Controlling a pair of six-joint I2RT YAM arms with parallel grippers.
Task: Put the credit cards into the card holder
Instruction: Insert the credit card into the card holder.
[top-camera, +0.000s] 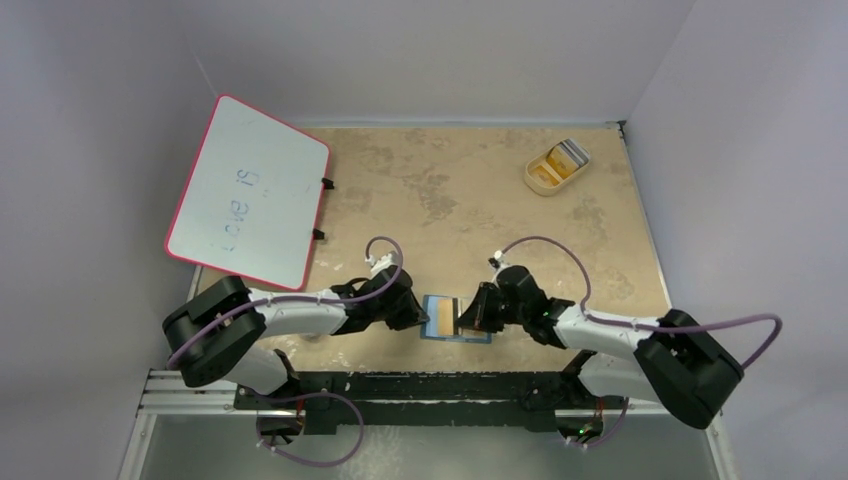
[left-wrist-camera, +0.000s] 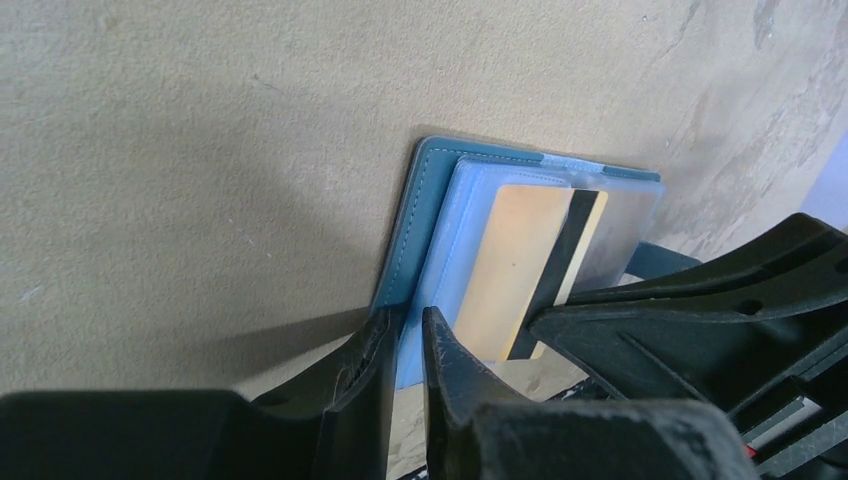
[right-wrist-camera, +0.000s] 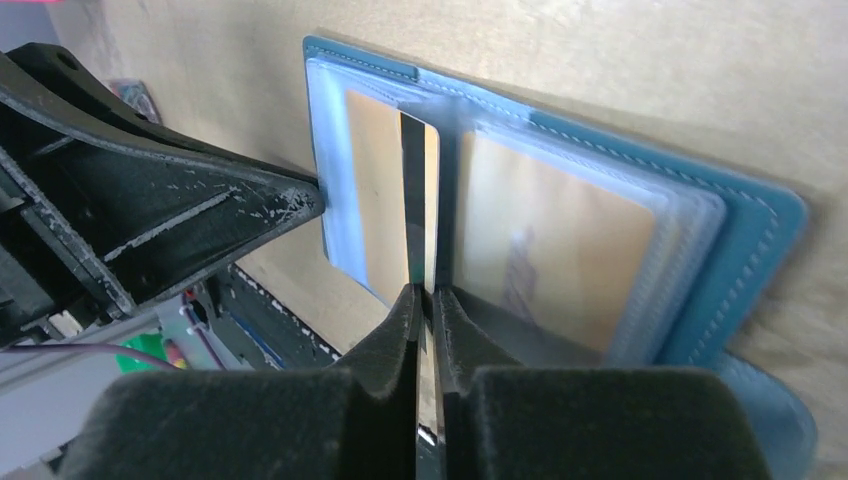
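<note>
The blue card holder (top-camera: 456, 320) lies open near the table's front edge, between both grippers. My left gripper (left-wrist-camera: 408, 320) is shut on the card holder's (left-wrist-camera: 420, 220) left edge, pinching the cover and the clear pocket sheets. An orange credit card (right-wrist-camera: 380, 190) with a dark stripe sits partly inside the left clear pocket. My right gripper (right-wrist-camera: 427, 295) is shut on that card's right edge. A second orange card (right-wrist-camera: 550, 240) rests in the right-hand pocket. The same striped card (left-wrist-camera: 520, 260) shows in the left wrist view, with the right gripper's fingers (left-wrist-camera: 700, 330) beside it.
A beige oval tray (top-camera: 538, 180) at the back right holds more cards (top-camera: 566, 155). A pink-rimmed whiteboard (top-camera: 250, 190) leans at the back left. The table's front edge and the black rail (top-camera: 420, 385) lie just below the card holder.
</note>
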